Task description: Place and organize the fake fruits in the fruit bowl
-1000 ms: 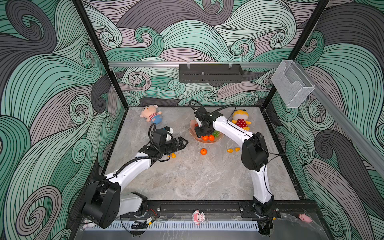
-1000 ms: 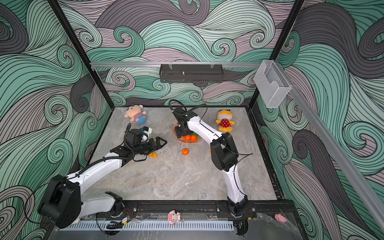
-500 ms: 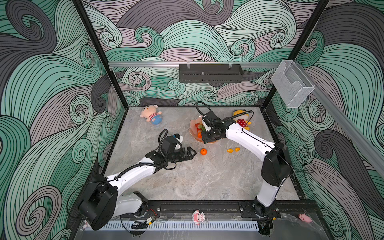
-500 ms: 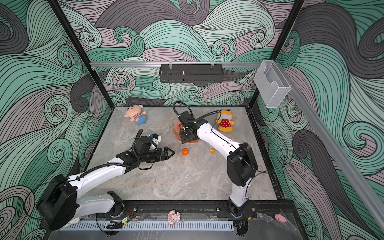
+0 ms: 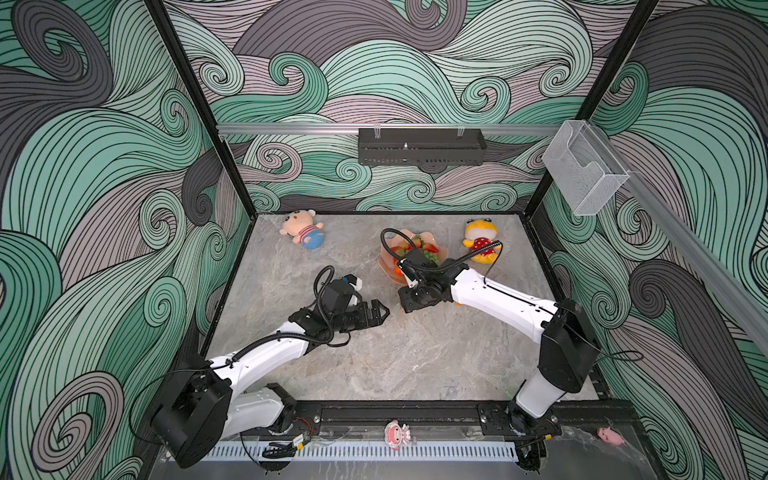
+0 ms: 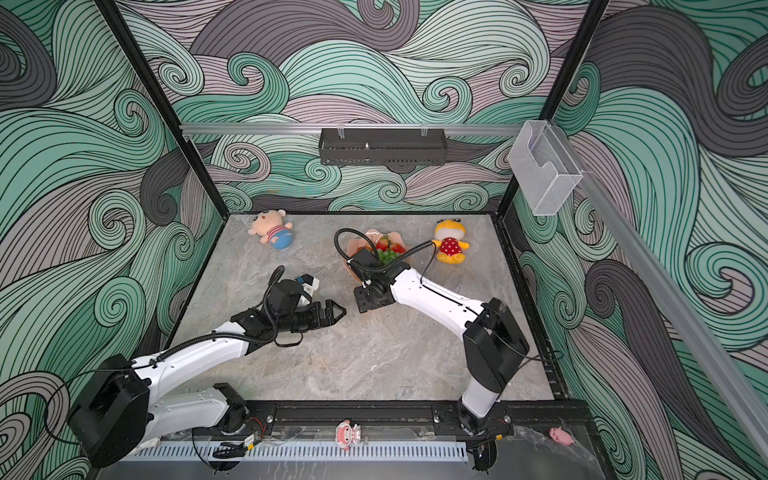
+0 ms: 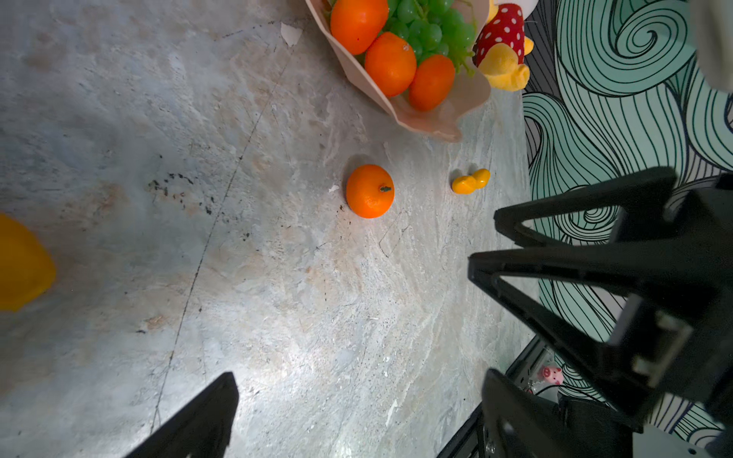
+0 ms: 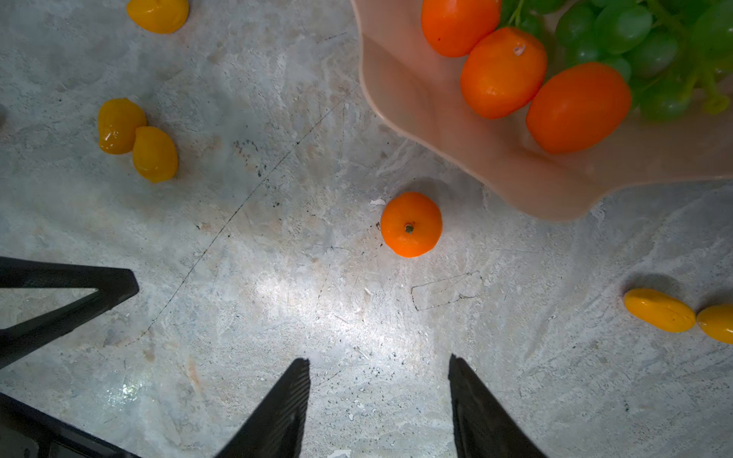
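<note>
Toward the back of the counter [image 5: 415, 365], the fruit bowl [image 5: 387, 262] sat between the pink plush doll [image 5: 300, 230] and the yellow red-dotted doll [image 5: 480, 245], nearer the yellow one.

Bowl contents: three tangerines [image 8: 503, 71] in a row along the near rim, touching the grape bunch [image 8: 634, 39]; strawberries [image 6: 397, 248] at the far side.

Outside the bowl, on the counter: one loose tangerine [image 8: 411, 225] just beside the rim, not touching it, stem end showing. Also a kumquat pair [image 8: 119, 127] touching each other, a single kumquat [image 8: 158, 14], and a second kumquat pair [image 8: 658, 310].

Right gripper [image 8: 378, 365] hovered over the counter near the loose tangerine, jaws apart, nothing between them. Left gripper [image 5: 381, 312] faced it across the middle, jaws spread wide, empty.
</note>
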